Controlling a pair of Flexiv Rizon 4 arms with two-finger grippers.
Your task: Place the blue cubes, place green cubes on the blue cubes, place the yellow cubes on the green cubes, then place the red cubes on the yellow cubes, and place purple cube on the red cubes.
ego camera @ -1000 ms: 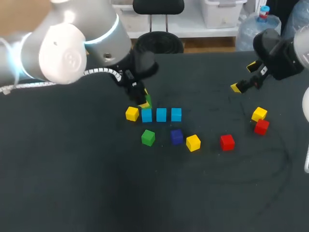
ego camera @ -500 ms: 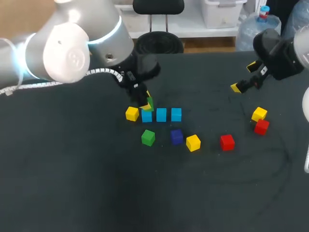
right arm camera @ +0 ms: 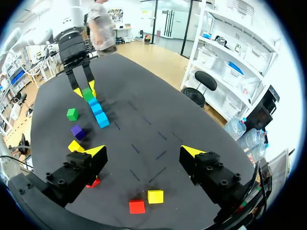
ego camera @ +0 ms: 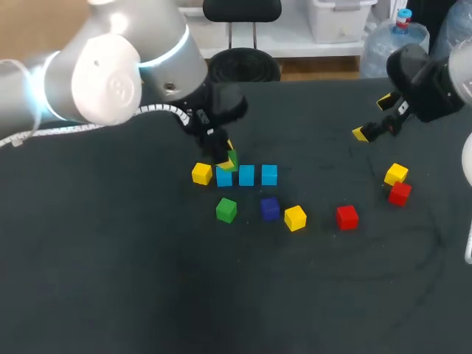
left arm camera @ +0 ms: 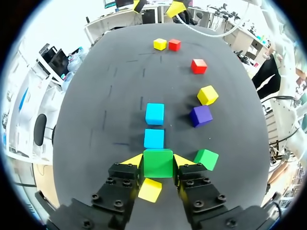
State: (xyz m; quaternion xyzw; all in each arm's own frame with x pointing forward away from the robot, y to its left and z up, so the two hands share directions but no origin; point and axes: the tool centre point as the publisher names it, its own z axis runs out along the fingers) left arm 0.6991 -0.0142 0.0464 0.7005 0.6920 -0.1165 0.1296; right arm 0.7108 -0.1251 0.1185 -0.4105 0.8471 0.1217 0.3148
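Lowering green cube [left arm camera: 158, 164] over end blue cube [ego camera: 224, 178] of row, left gripper [left arm camera: 158, 160] had eased slightly closer, jaws clamped on it. First green placement looked nearly done. Right gripper [right arm camera: 144, 152] hung open, empty, well apart.

Bright, even overhead light casts soft shadows on the dark table [ego camera: 110, 295] and glare on the left arm [ego camera: 110, 81].

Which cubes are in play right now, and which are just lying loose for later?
In play: green cube held in left jaws; three blue cubes.
Lying loose: second green cube; purple cube; three yellow cubes; two red cubes.
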